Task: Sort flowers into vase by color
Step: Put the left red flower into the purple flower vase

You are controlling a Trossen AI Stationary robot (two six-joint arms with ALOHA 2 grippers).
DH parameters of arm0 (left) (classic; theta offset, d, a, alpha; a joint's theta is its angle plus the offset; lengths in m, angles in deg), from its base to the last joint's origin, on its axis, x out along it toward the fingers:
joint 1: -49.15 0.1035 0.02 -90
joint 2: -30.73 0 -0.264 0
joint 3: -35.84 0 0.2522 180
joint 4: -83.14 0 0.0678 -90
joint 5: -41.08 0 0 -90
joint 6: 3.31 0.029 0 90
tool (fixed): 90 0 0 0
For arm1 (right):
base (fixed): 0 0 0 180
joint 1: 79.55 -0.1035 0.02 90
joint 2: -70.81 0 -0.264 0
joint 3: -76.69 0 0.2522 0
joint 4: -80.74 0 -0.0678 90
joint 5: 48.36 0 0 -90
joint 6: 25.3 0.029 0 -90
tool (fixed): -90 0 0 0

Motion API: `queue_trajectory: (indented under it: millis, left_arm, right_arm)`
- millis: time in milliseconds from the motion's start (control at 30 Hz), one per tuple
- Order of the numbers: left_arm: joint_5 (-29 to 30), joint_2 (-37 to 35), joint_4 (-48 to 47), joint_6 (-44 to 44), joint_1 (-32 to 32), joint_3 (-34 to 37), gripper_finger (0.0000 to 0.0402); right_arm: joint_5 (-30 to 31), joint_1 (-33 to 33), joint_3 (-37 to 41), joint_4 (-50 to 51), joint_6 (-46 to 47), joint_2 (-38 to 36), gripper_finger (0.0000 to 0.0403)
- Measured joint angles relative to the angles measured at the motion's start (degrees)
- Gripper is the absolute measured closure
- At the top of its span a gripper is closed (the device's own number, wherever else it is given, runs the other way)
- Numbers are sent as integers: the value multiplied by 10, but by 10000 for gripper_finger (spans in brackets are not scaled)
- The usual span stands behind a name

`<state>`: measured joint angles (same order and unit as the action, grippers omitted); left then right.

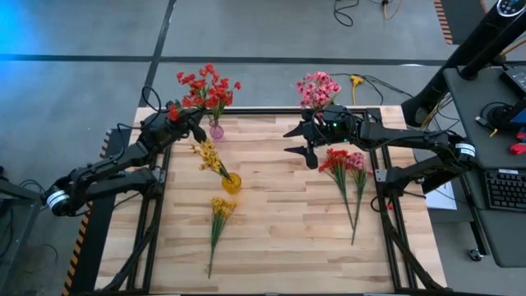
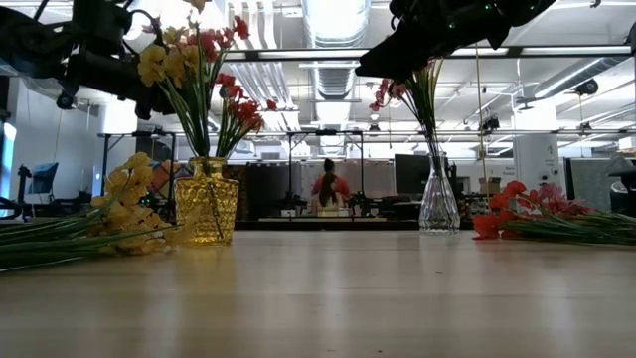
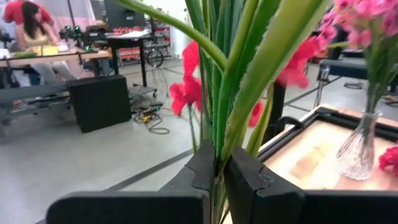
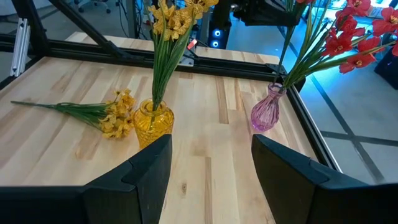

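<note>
My left gripper (image 1: 189, 115) (image 3: 219, 167) is at the table's far left, shut on a red flower sprig (image 1: 205, 86) above the pink-purple vase (image 1: 216, 130) (image 4: 267, 112), which holds red flowers. A yellow vase (image 1: 232, 182) (image 4: 152, 124) (image 2: 207, 199) holds yellow flowers. Another yellow sprig (image 1: 218, 215) (image 4: 93, 112) lies flat on the table. A clear vase (image 2: 438, 204) (image 3: 359, 149) holds pink flowers (image 1: 318, 89). Red and pink sprigs (image 1: 345, 164) (image 2: 517, 224) lie on the table at the right. My right gripper (image 1: 301, 141) (image 4: 211, 155) hovers open beside them. My left gripper pinches the red sprig's bundled green stems and leaves (image 3: 219, 146) between its two fingers (image 3: 249, 177). The sprig stands roughly upright, with the blossoms above the fingers. Its lower end sits in the purple vase.
The black table frame (image 1: 271, 112) runs round the wooden top. The near half of the top (image 1: 288, 247) is mostly bare wood. A desk with a keyboard (image 1: 501, 189) stands to the right. A person (image 2: 328, 187) sits far behind the table.
</note>
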<state>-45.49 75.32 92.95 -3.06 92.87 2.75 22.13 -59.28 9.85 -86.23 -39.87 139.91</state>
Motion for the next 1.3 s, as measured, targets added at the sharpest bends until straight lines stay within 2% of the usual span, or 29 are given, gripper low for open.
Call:
queue_trajectory:
  millis: [933,1300]
  left_arm:
    - [7,46,14,-32,0,1,384]
    - [7,46,10,-34,0,-1,336]
  right_arm:
    - [0,0,0,0,5,0,188]
    - [0,0,0,0,7,0,188]
